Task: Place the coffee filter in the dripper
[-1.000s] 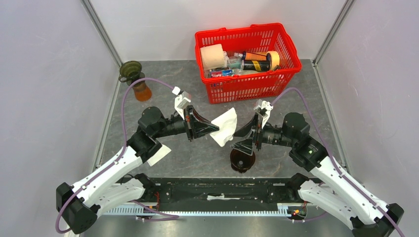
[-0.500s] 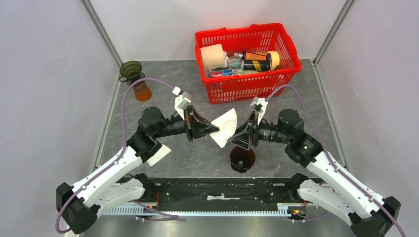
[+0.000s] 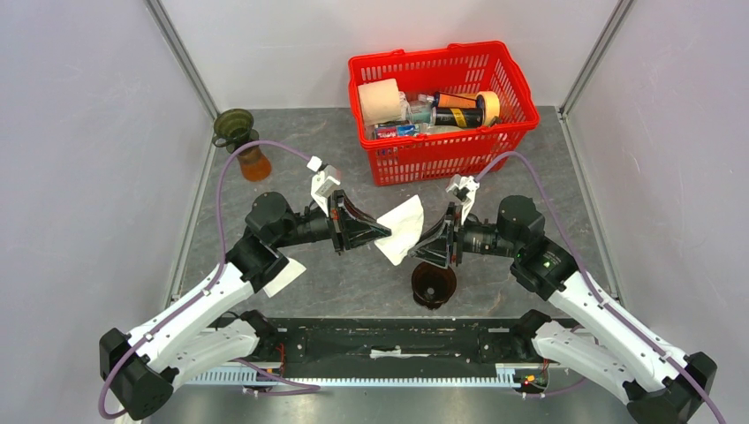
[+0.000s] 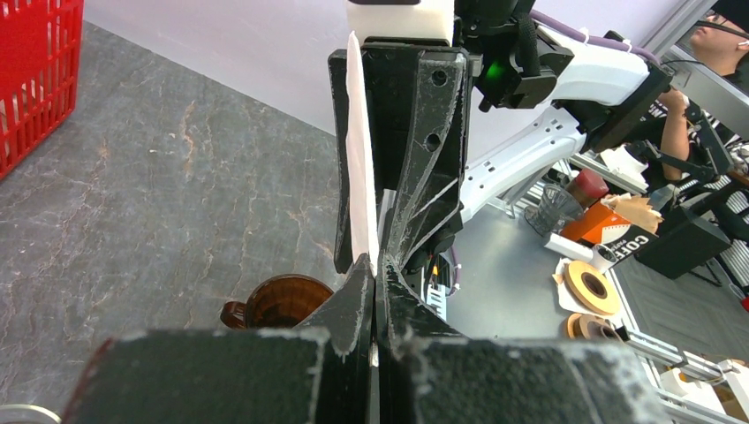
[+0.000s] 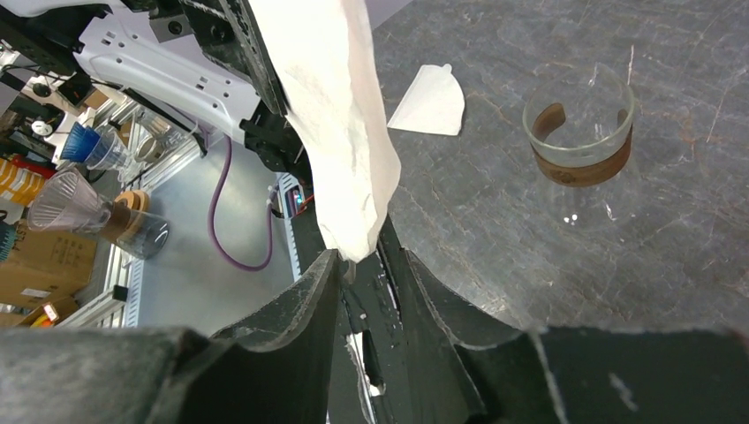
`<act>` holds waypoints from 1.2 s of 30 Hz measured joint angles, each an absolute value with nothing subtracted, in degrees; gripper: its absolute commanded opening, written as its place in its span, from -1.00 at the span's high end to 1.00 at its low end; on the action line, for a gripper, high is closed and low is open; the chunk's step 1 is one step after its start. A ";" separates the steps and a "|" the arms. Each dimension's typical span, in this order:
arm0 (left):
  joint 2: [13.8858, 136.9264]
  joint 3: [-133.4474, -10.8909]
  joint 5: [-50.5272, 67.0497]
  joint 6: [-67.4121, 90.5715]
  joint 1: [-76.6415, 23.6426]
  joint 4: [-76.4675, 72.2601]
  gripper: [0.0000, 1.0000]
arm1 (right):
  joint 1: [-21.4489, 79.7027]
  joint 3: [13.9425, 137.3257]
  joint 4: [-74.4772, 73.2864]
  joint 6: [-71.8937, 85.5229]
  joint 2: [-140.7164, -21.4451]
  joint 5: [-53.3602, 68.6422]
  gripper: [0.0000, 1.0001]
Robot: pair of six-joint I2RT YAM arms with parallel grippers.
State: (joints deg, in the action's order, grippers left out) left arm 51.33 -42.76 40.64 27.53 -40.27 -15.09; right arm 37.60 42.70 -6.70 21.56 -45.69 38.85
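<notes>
Grey stone surface (image 3: 353, 150) wide open in the middle, the red basket (image 3: 442, 159) of odds and ends parked at the back, out of play. All the action is at centre front.

The left arm (image 3: 203, 296) comes up from its base, elbow bent, forearm lying level and pointing inward. The right arm (image 3: 592, 300) mirrors it from the other side, so the two wrists meet nose to nose.

Between them is the coffee filter (image 3: 402, 228), hanging in the air as a white fan, just behind and above the dripper (image 3: 433, 284). That brown dripper stands upright on the surface near the front edge, mouth up, nothing in it yet. By my reading the paper is held high so it can be passed across or spread open before it goes down.

The left pincer (image 3: 382, 232) is clenched on the filter's edge; its wrist view shows the paper squeezed flat between the fingers. The right pincer (image 5: 364, 256) sits at the filter's lower corner, one finger on each side and a gap showing. That one is not clamped, more a loose bracket around the paper.

A spare filter (image 3: 283, 276) lies flat by the left arm, and a glass server (image 5: 578, 132) stands beyond it, untouched.
</notes>
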 measured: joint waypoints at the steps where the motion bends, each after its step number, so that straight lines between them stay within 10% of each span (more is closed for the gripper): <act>1: 51.31 -42.76 40.64 27.53 -40.27 -15.11 0.96 | 37.60 42.70 -6.98 21.54 -45.82 39.13 0.28; 12: 51.29 -42.76 40.77 27.53 -40.27 -15.11 0.96 | 37.60 42.70 -8.05 21.41 -45.63 39.22 0.45; 18: 51.29 -42.76 41.23 27.55 -40.27 -15.25 0.96 | 37.60 42.70 -8.78 20.78 -45.36 39.88 0.99; 36: 56.66 -42.24 46.39 32.99 -40.27 -24.69 0.96 | 37.60 43.00 2.31 21.41 -46.17 43.51 1.00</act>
State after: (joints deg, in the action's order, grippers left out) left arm 56.66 -42.24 46.39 32.99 -40.27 -24.69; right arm 37.60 43.00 2.31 21.41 -46.17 43.51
